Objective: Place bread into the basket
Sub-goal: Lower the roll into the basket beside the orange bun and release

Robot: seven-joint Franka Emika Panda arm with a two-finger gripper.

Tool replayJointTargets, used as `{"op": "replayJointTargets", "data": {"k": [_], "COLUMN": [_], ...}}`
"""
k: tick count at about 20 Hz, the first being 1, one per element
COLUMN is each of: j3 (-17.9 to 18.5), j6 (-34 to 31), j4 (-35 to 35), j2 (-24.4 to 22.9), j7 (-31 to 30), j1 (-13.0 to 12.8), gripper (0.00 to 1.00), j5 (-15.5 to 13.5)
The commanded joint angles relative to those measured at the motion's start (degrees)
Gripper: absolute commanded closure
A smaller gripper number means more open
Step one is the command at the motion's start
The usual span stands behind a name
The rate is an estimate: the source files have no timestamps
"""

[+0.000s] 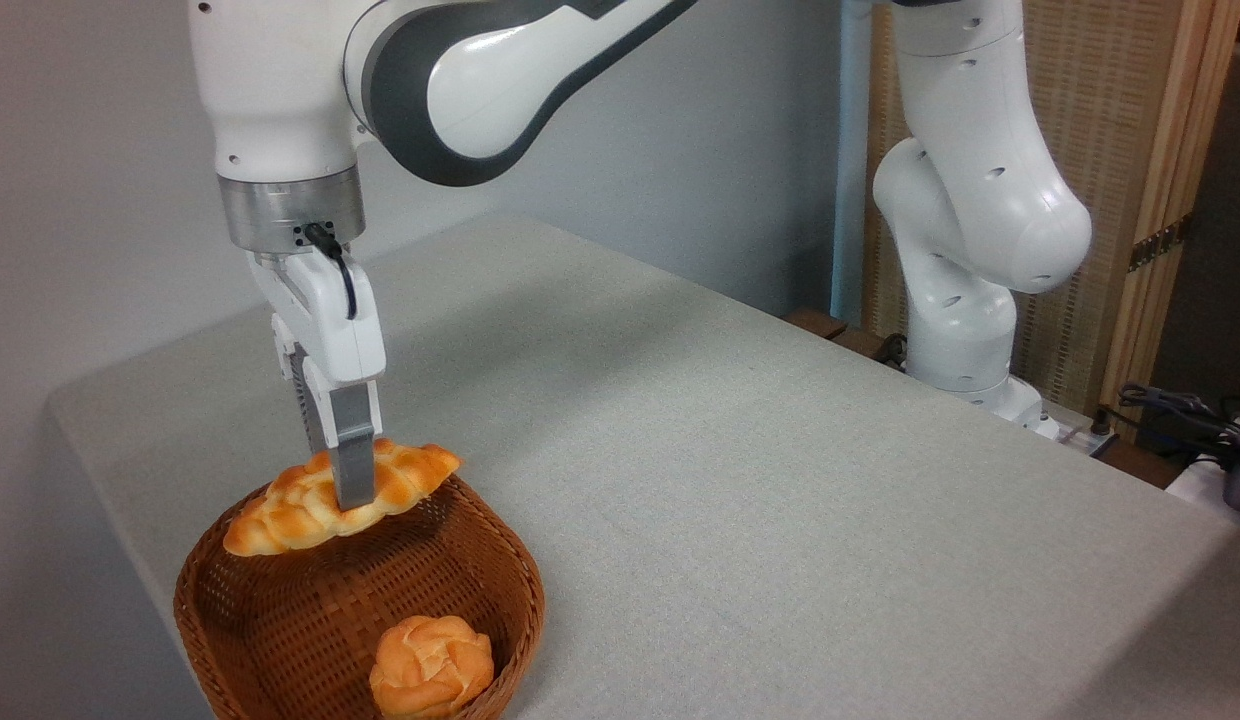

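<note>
Here, writing: none readable.
Arm: reaches down vertically over the basket (280, 620).
Gripper (352, 488): clamped around the bread (290, 515).
Bread: above basket's far rim.
Bun (431, 666): inside basket, near side.

You have one fixed view, set above table height and looking down across the grey table (740, 450) from its near side toward the back wall. It sits close: the gripper (345, 480) hangs left of centre, the arm's base (965, 340) stands far to the right of the jaws, and the basket (280, 610) below the jaws is cut off by the bottom edge.
</note>
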Motion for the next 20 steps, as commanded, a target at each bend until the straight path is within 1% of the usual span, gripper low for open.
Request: {"op": "replayJointTargets", "data": {"k": [1, 4, 6, 9, 14, 18, 19, 20], "j3": [-0.6, -0.6, -0.9, -1.3, -1.5, -1.6, -1.8, -1.8], "j6": [0.7, 0.8, 0.8, 2.5, 2.6, 2.6, 2.4, 2.0], "j4": [1.0, 1.0, 1.0, 1.0, 1.0, 1.1, 1.2, 1.9], "j2": [0.8, 1.2, 1.3, 1.3, 1.6, 1.2, 0.9, 0.7], "j7": [0.3, 0.3, 0.3, 0.2, 0.0, -2.1, -3.7, -5.9], "j1": [0.5, 0.5, 1.3, 1.4, 1.8, 2.6, 3.0, 3.2], "gripper": [0.0, 0.0, 0.0, 0.0, 0.0, 0.0, 0.0, 0.0], "j5": [0.9, 1.5, 1.5, 2.3, 2.3, 1.4, 1.0, -0.3]}}
